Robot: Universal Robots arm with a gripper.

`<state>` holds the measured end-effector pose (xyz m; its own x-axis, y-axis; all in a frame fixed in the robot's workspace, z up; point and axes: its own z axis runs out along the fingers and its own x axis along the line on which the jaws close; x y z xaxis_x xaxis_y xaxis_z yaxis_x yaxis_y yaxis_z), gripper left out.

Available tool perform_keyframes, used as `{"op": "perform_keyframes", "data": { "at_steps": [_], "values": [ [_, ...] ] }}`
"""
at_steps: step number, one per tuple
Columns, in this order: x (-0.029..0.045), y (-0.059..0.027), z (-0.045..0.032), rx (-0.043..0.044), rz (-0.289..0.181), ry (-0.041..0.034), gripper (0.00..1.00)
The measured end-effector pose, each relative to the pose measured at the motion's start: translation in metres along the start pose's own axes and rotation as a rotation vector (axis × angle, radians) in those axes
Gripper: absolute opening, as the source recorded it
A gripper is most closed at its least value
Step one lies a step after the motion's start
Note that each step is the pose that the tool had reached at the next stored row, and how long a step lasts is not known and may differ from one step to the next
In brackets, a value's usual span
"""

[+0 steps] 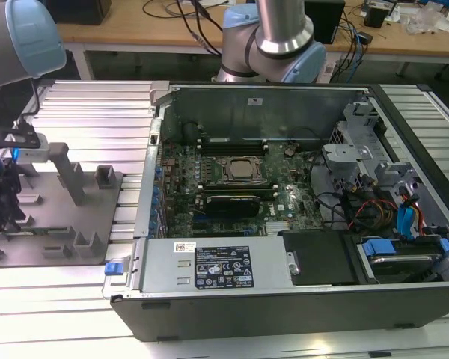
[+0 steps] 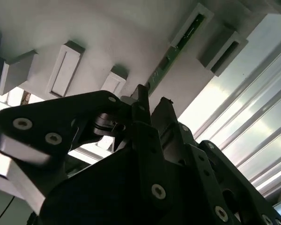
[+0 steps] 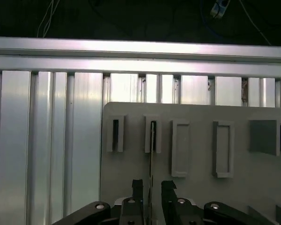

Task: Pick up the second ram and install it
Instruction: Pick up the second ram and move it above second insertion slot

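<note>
**Black two-finger gripper (image 3: 151, 183) parted around the second ram**

A narrow opening is kept, with one finger on each side of the second ram (image 3: 151, 157), a long, thin green circuit-board stick seen edge-on, and a gap is seen at both sides. One end of the stick is seated in a slotted grey block (image 3: 147, 135) on a flat grey fixture plate (image 3: 196, 187), which is laid on a ribbed aluminium table (image 3: 61, 140).

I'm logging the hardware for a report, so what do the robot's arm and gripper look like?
The arm is silver-grey tubing with pale blue joint caps. The gripper is matte black, with jointed linkage fingers fastened by silver screws.
</note>
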<state>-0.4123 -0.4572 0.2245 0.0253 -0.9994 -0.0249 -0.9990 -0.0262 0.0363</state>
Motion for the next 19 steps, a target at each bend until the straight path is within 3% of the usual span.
{"op": "perform_keyframes", "data": {
  "at_steps": [4, 8, 17, 18, 19],
  "values": [
    [-0.0013, 0.002, 0.0136, -0.0001, -0.003, 0.0013, 0.28],
    [-0.0017, 0.0021, 0.0186, -0.0002, -0.003, 0.0022, 0.28],
    [-0.0018, 0.0021, 0.0159, -0.0003, -0.003, 0.0024, 0.28],
    [-0.0018, 0.0022, 0.0158, -0.0003, -0.003, 0.0024, 0.27],
    [-0.0018, 0.0022, 0.0155, -0.0003, -0.003, 0.0024, 0.19]
  ]
}}
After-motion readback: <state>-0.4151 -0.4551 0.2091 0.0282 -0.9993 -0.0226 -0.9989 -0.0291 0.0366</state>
